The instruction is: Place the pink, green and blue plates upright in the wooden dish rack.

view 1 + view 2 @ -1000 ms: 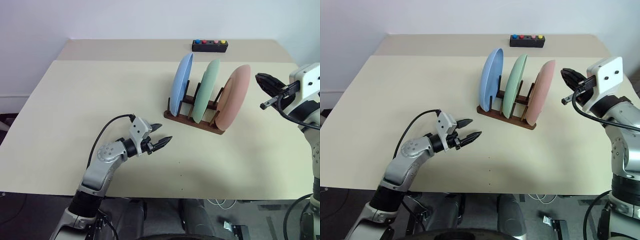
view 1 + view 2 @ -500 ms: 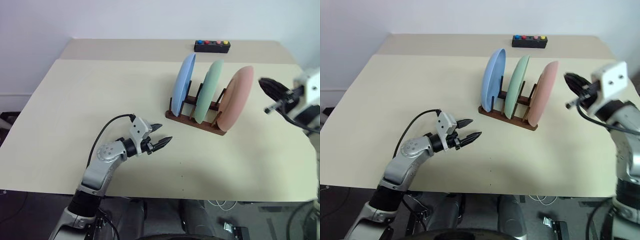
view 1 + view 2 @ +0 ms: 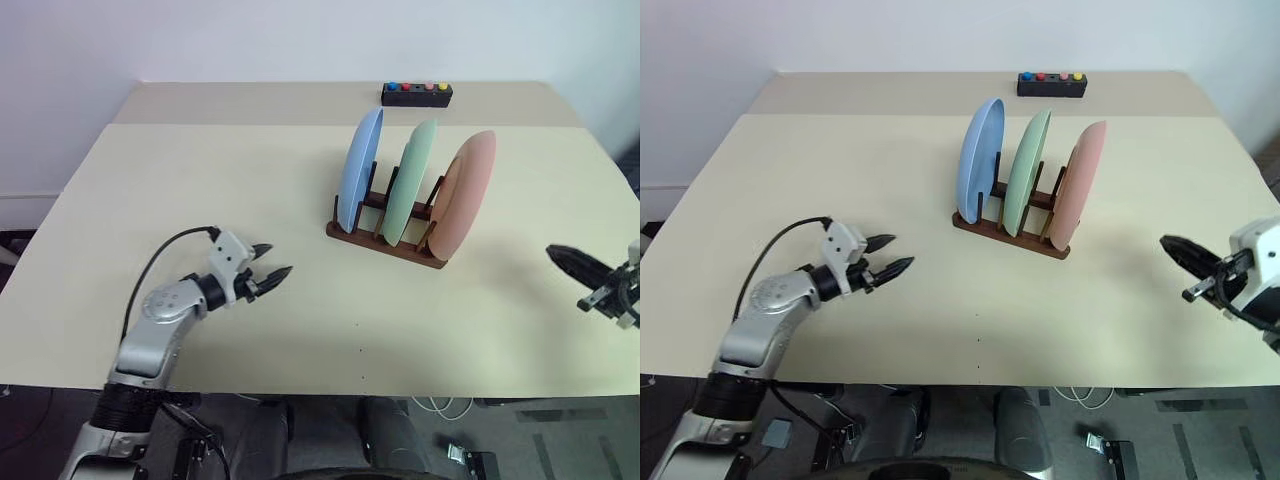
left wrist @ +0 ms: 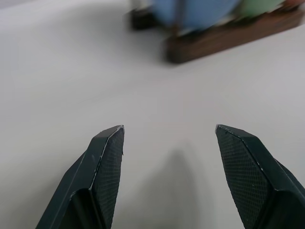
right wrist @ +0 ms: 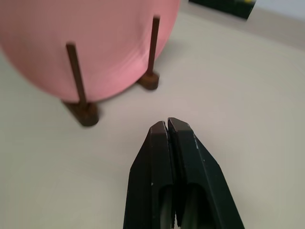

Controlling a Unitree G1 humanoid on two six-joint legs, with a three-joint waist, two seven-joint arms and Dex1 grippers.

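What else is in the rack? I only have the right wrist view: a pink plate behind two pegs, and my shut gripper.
Observer: The green plate stands upright in the wooden dish rack, right beside the pink plate.
Operator: And the blue one?
Observer: The blue plate stands upright at the rack's left end, so all three are racked.
Operator: Where's the left gripper?
Observer: The left gripper is open and empty over the table, well left of the rack and nearer the robot.
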